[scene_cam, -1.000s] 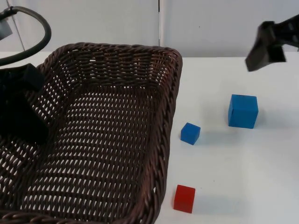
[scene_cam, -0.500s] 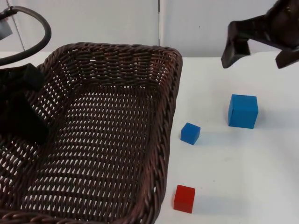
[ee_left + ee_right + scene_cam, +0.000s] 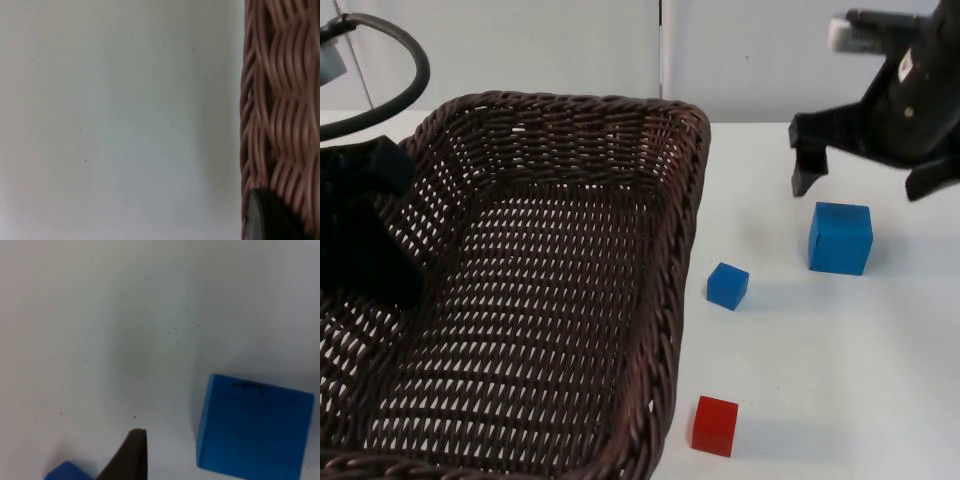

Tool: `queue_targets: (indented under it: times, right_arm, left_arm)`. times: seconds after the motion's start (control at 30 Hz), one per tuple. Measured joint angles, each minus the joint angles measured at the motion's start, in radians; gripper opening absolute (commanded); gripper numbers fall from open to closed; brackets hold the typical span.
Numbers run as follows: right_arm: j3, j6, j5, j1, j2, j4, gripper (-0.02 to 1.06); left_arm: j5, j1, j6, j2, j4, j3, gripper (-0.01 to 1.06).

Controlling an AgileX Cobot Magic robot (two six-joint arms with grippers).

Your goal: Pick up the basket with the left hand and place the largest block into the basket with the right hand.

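A dark brown wicker basket (image 3: 535,300) looms large over the left half of the top view. My left gripper (image 3: 368,245) is shut on its left rim. The left wrist view shows the woven wall of the basket (image 3: 277,100) beside one black fingertip (image 3: 267,217). The largest block, a blue cube (image 3: 840,238), rests on the white table at the right. My right gripper (image 3: 868,175) hovers open just behind and above it, fingers spread wider than the cube. The right wrist view has the big blue cube (image 3: 252,427) beside one dark fingertip (image 3: 129,455).
A small blue cube (image 3: 728,286) lies between the basket and the big cube; the small blue cube (image 3: 65,472) is also caught by the right wrist camera. A small red cube (image 3: 715,426) sits near the front by the basket's corner. The grey partition wall (image 3: 750,50) closes the back.
The right gripper has come down and leftward from the upper right, now standing open just behind the large blue cube. Basket, left arm and blocks have not moved.
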Motion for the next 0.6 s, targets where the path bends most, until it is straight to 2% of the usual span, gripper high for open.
queue_targets:
  times: [0.2,0.33,0.43,0.6]
  right_arm:
    - [0.000,0.053,-0.047,0.000,0.058,-0.004,1.05]
    - [0.000,0.071,-0.131,0.000,0.111,-0.007,1.05]
    - [0.000,0.076,-0.159,0.000,0.134,-0.007,1.05]
    - [0.000,0.078,-0.166,0.000,0.168,-0.010,1.05]
  left_arm:
    - [0.000,0.000,0.000,0.000,-0.002,0.000,0.00]
    - [0.002,0.000,0.000,0.000,-0.002,0.000,0.00]
    - [0.002,0.000,0.000,0.000,-0.002,0.000,0.00]
    - [0.004,0.000,0.000,0.000,-0.002,0.000,0.00]
